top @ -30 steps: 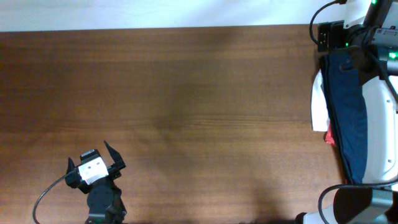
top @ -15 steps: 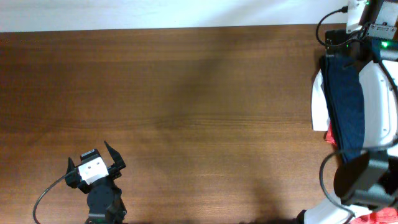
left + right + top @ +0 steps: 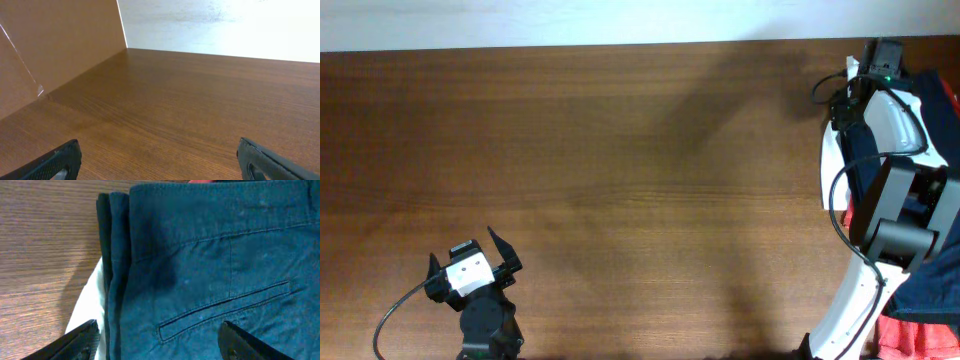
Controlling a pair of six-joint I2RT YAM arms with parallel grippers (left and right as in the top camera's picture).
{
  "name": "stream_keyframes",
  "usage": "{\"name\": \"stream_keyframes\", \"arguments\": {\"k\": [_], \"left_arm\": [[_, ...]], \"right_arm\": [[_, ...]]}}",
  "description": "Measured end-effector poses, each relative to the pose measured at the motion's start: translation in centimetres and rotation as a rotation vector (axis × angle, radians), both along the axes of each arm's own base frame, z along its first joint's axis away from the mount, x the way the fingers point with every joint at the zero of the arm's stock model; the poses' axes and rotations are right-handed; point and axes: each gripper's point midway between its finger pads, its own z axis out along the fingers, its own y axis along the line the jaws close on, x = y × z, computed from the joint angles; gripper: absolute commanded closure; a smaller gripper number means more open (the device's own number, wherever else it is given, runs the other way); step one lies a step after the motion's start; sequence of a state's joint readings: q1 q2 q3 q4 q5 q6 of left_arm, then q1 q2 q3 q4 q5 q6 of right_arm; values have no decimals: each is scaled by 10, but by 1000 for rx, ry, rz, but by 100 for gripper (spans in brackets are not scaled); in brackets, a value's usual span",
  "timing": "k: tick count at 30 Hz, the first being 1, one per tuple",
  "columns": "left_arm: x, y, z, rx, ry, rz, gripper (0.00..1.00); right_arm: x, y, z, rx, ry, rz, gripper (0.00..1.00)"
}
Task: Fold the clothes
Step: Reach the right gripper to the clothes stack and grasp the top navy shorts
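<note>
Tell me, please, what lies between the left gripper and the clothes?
Only bare wooden table separates the left gripper from the clothes, as the overhead view shows.

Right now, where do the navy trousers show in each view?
Overhead: the navy trousers lie at the right edge of the table, partly hidden.
Left wrist: not in it; only bare wood shows.
Right wrist: they fill most of the frame, with a back pocket showing.
Shared landmark: the white cloth beside them, in the overhead and right wrist views.

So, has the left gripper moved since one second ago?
No. The left gripper is at the same spot over the table, near the bottom-left corner of the overhead view, pointing the same way as before.
</note>
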State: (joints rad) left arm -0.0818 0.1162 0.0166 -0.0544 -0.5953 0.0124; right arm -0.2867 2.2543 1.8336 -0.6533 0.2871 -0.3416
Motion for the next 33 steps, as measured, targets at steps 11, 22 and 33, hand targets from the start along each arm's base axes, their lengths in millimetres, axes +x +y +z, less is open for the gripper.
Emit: {"name": "stream_keyframes", "arguments": {"k": [11,22,33], "left_arm": [[0,0,0,0,0,0,1],[0,0,0,0,0,0,1],[0,0,0,0,0,0,1]], "right_arm": [[3,11,-8,71,-6,33,37],[0,8,-25,110,11,29,60],[-1,4,-26,115,10,19,96]]}}
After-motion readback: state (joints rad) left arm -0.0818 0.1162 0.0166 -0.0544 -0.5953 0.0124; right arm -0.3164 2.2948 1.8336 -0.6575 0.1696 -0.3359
